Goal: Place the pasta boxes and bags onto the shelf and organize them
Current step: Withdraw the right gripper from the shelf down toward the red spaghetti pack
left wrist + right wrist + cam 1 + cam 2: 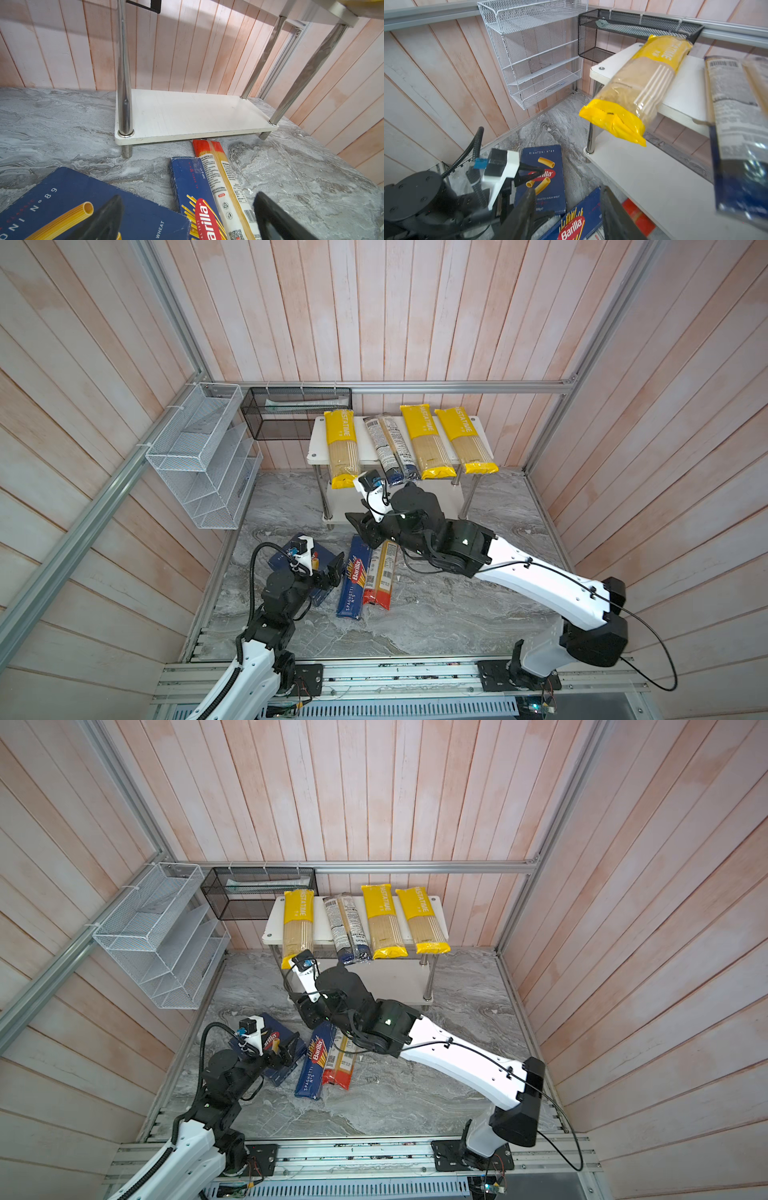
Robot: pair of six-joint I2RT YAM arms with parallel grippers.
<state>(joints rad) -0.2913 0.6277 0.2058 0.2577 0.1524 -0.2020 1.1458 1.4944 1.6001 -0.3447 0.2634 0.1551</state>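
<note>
Spaghetti box (352,578), long narrow dark-blue cardboard, sits just under my right claw (566,193), long axis twd white chrome-post shelf (187,112); jaws apart, empty.

You're looking at whitewashed pinkish plank walls (415,315) framed by aluminium rails (457,386), a grey marbled tabletop (436,614), a white wire-mesh organizer (187,448) and a black mesh basket (266,423), possibly holding something pale. Light falls evenly.
</note>
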